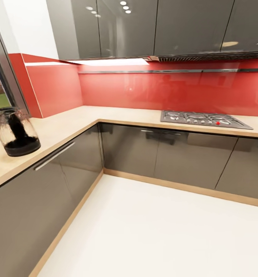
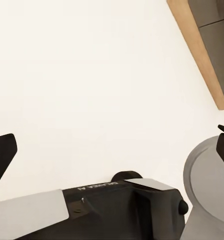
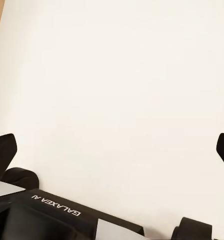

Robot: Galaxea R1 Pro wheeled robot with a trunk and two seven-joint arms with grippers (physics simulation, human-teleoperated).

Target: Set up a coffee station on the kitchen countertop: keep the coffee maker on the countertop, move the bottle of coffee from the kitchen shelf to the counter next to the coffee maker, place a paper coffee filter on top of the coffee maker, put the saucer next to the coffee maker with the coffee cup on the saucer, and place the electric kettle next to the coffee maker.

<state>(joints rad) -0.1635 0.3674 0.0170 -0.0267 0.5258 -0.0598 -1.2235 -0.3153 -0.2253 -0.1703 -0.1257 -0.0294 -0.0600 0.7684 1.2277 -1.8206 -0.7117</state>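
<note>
Left gripper (image 2: 112, 142) fingers spread wide, empty; right gripper (image 3: 112, 142) likewise, pointing down.

The electric kettle (image 1: 16, 132) stands upright on the kitchen countertop (image 1: 63, 125), well apart from the gas hob (image 1: 204, 118).

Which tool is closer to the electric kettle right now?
Left, probably. The electric kettle stands on the kitchen countertop, to the robot's left. The left tool and the right tool both face the floor; the left has the cabinet plinth close.

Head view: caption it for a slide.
Kettle stands on the L-shaped countertop at left; hob at right, red backsplash behind.
</note>
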